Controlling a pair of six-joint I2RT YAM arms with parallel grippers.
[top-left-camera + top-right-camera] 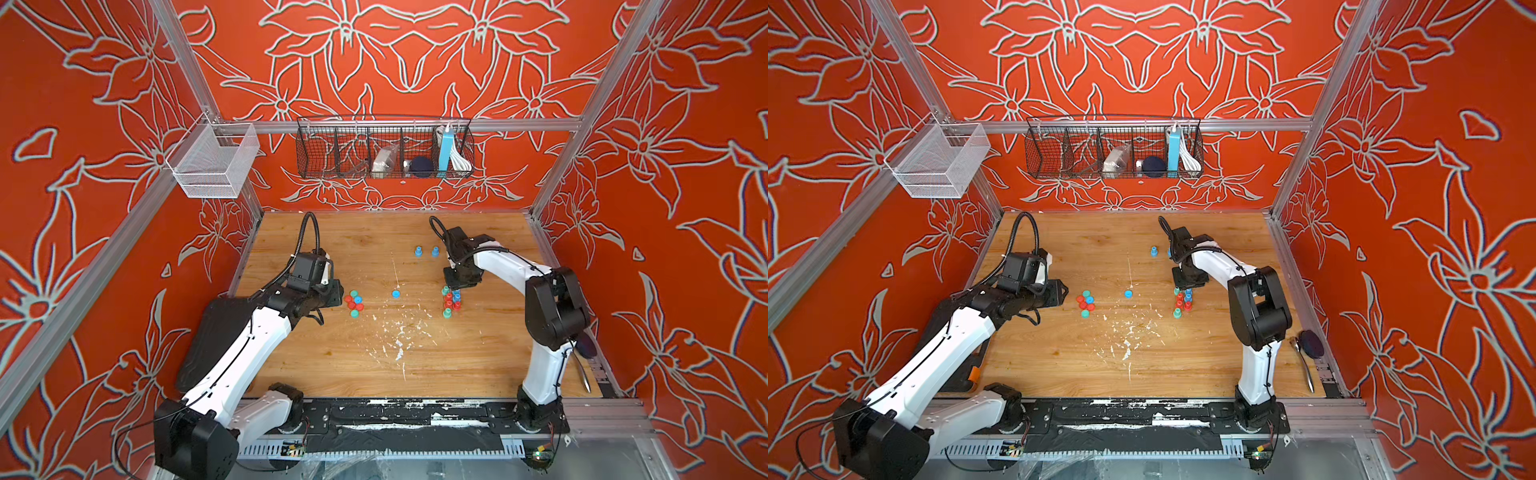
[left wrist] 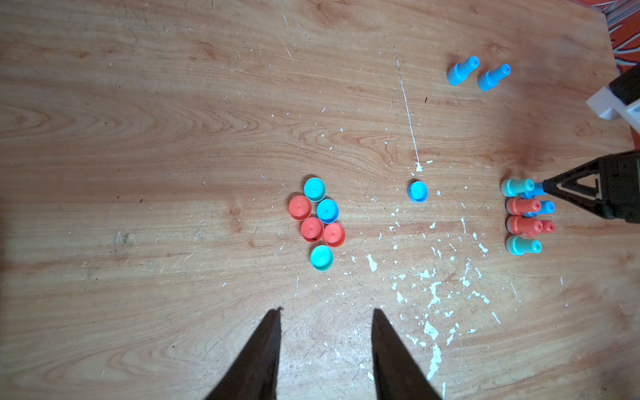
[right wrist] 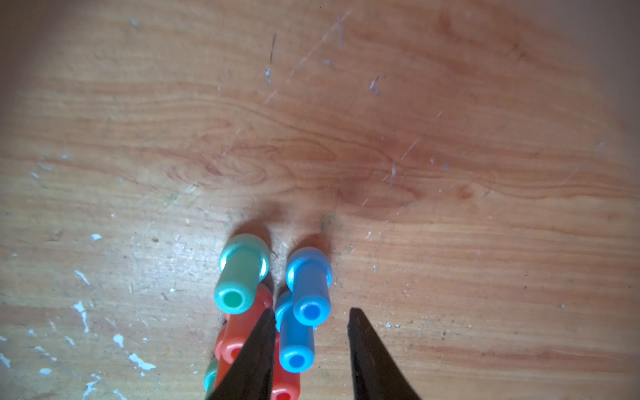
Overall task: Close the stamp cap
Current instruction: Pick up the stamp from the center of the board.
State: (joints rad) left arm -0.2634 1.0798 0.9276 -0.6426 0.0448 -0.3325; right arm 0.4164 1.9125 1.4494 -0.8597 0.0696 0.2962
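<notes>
- My left end effector (image 2: pixel 326 310) is open, holding nothing, near the cap pile (image 2: pixel 311 228).
- My right end effector (image 3: pixel 310 310) is open, its fingers either side of a blue stamp (image 3: pixel 309 277).
- I see the blue cap (image 1: pixel 395 294) alone on the tabletop (image 1: pixel 332 361).

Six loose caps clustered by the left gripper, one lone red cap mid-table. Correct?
No. The lone cap mid-table is blue, not red; the left wrist view shows it. The six clustered caps by the left gripper stand as stated.
</notes>
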